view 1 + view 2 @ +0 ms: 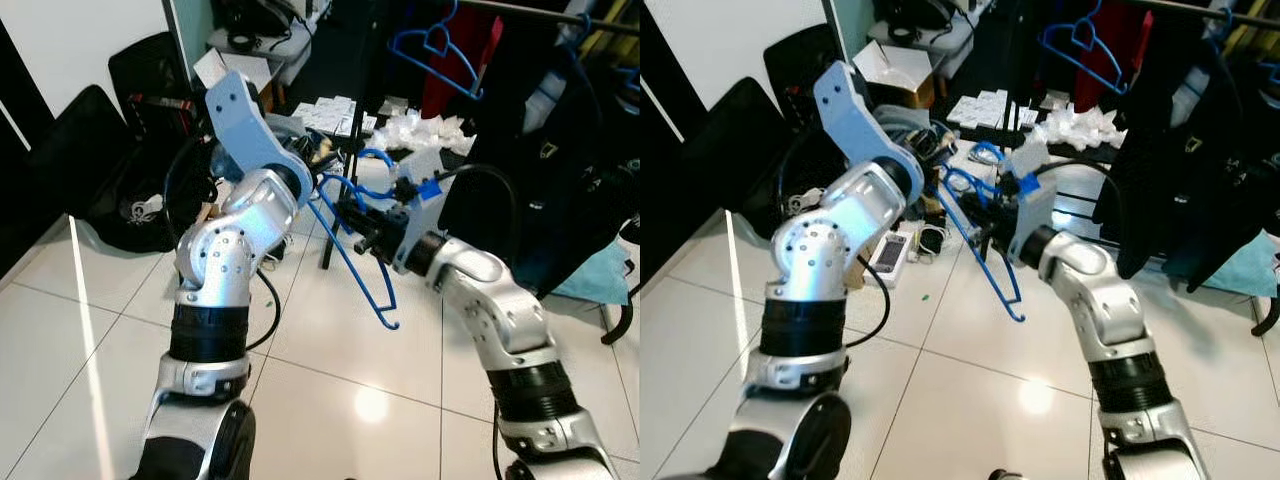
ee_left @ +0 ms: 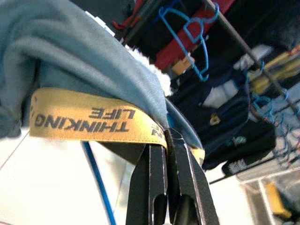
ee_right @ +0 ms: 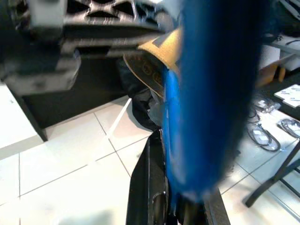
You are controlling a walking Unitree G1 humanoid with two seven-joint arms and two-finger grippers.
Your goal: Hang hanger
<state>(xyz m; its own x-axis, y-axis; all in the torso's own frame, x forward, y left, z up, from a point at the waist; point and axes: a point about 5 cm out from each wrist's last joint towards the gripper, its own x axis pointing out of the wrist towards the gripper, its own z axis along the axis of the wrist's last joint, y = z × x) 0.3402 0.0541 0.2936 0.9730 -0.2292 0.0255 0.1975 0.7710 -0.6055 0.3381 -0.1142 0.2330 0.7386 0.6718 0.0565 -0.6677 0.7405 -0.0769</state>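
Note:
A blue wire hanger hangs tilted between my two arms, above the tiled floor. My right gripper is shut on its upper part, and the blue wire runs between its fingers in the right wrist view. My left gripper is raised beside the hanger's top and is shut on a yellow band printed "THINKING LIFE", sewn to a light blue garment. The clothes rail crosses the top right, beyond both grippers. Another blue hanger hangs on it.
Dark clothes and a red garment hang from the rail. Black bags, boxes, papers and cables litter the floor behind my left arm. A black stand leg rises behind the hanger. White tiles lie in front.

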